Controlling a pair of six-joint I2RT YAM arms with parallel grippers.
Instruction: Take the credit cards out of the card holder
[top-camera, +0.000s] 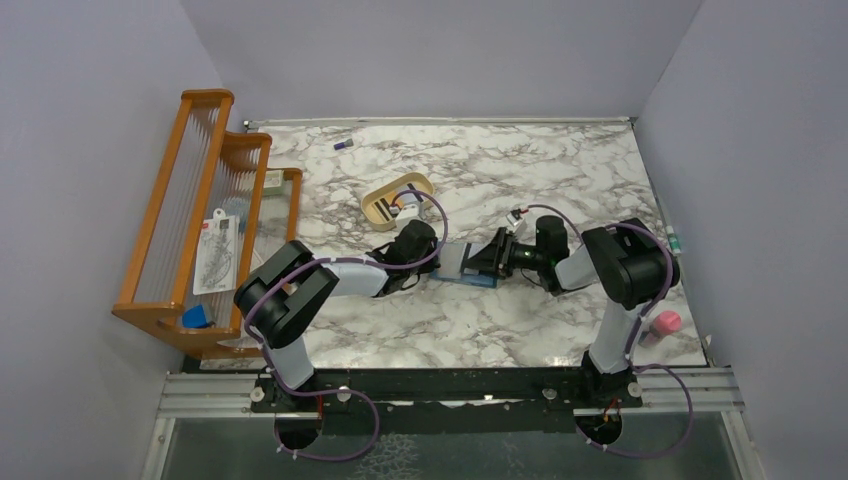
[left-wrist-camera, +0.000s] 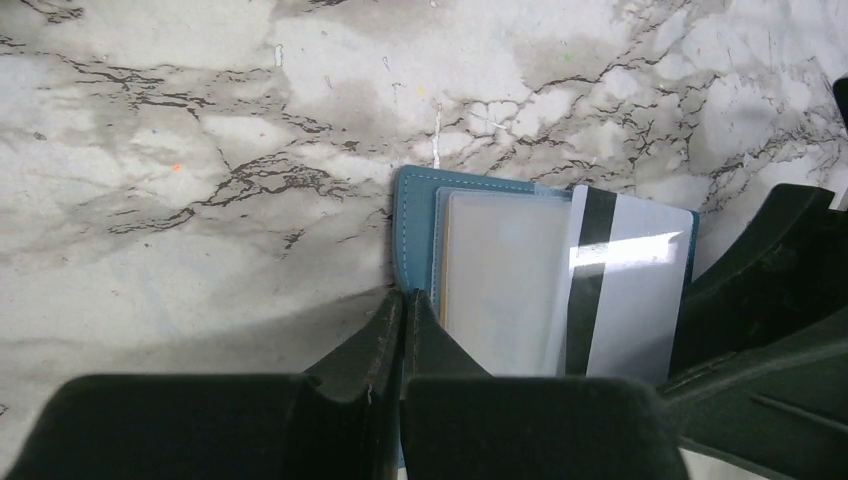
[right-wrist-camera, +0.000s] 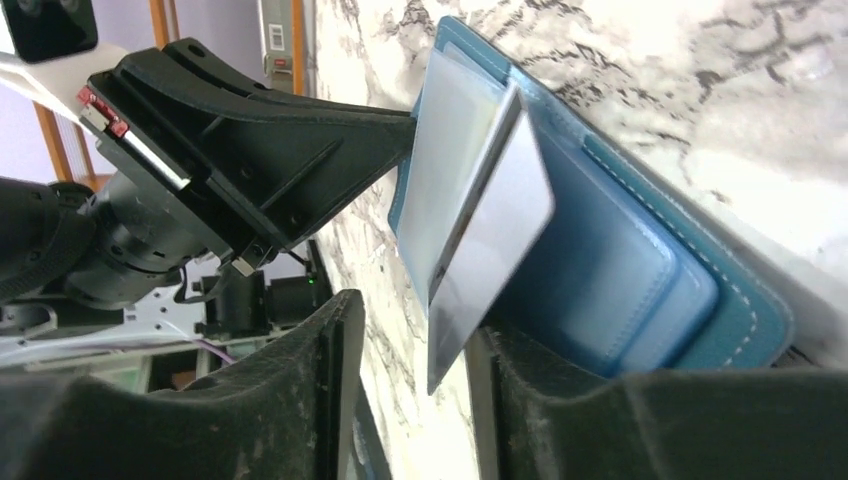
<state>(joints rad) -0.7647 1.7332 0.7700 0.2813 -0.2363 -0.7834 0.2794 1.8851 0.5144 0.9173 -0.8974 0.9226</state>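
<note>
The teal-blue card holder (top-camera: 468, 265) lies open on the marble table between my two grippers. My left gripper (left-wrist-camera: 405, 297) is shut, its tips down on the holder's (left-wrist-camera: 415, 215) left edge. A pale credit card (left-wrist-camera: 500, 290) sits in a pocket. A white credit card with a dark stripe (left-wrist-camera: 640, 290) sticks partly out of the holder. In the right wrist view this card (right-wrist-camera: 490, 240) tilts up off the holder (right-wrist-camera: 620, 260), its lower corner between the fingers of my right gripper (right-wrist-camera: 412, 320). That gripper is open; a gap shows between the card and one finger.
A tan oval tray (top-camera: 397, 200) stands just behind the left gripper. A wooden rack (top-camera: 205, 220) with papers lines the left side. A small purple object (top-camera: 344, 145) lies at the far edge, and a pink object (top-camera: 666, 322) sits by the right arm's base.
</note>
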